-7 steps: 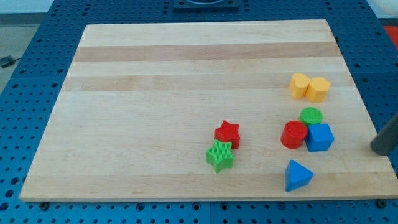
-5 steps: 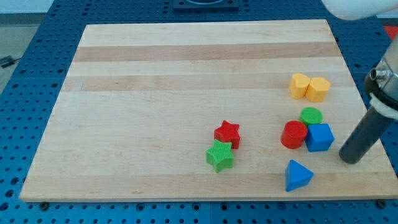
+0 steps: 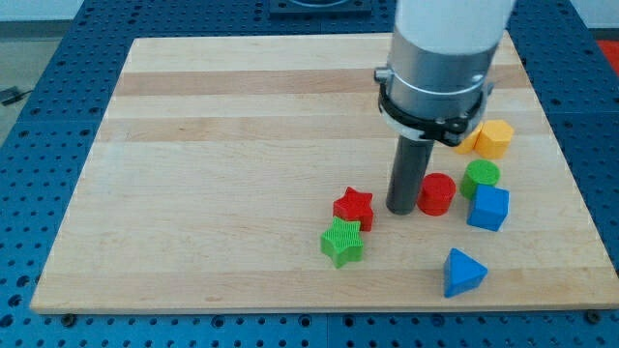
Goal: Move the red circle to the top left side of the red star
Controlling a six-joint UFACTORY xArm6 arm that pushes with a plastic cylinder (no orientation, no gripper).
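Observation:
The red circle [image 3: 437,193] lies right of the board's middle, lower half. My tip [image 3: 400,210] stands on the board just left of it, touching or nearly touching its left side. The red star [image 3: 354,208] lies a little further left of my tip, with the green star [image 3: 342,242] against its lower left. The arm's grey body hangs over the upper right of the board and hides part of the yellow blocks.
A green circle [image 3: 481,175] and a blue cube [image 3: 488,207] sit right of the red circle. A yellow hexagon block [image 3: 494,138] lies above them, another yellow block mostly hidden behind the arm. A blue triangle [image 3: 461,272] lies near the bottom right.
My tip has swung from the board's right edge to the gap between red star and red circle. The red circle, green circle and blue cube have shifted slightly up and left.

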